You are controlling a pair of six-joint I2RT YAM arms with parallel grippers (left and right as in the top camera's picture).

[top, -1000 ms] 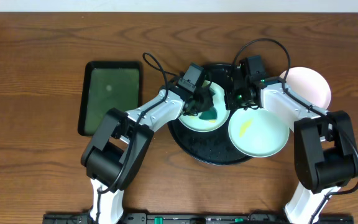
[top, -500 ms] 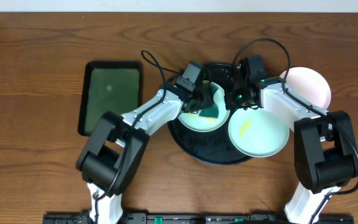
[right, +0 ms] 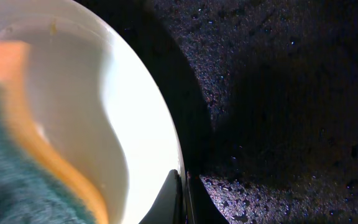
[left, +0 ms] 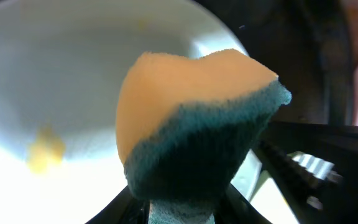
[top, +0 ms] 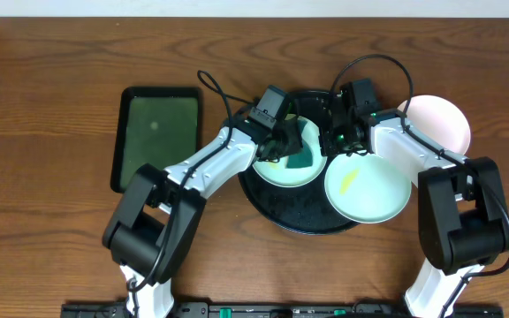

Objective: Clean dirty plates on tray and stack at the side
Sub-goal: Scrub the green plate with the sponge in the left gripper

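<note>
A large round black tray (top: 300,215) holds a pale mint plate (top: 281,174) at its upper left and a second plate (top: 374,190) with a yellow smear overlapping its right rim. A third, whitish plate (top: 444,119) lies off the tray at the far right. My left gripper (top: 292,152) holds a yellow and green sponge (left: 191,130), pressed onto the first plate (left: 55,81), which has a yellow smear (left: 45,149). My right gripper (top: 332,141) is shut on that plate's rim (right: 154,124); its fingertips (right: 183,199) pinch the edge over the speckled tray (right: 291,112).
A smaller rectangular dark-green tray (top: 157,137) with a black rim lies on the wooden table to the left. Cables loop above both wrists near the round tray's far edge.
The sponge in my left gripper has shifted slightly up and right across the plate, and the left arm's elbow has swung leftward. The right arm has not moved.
</note>
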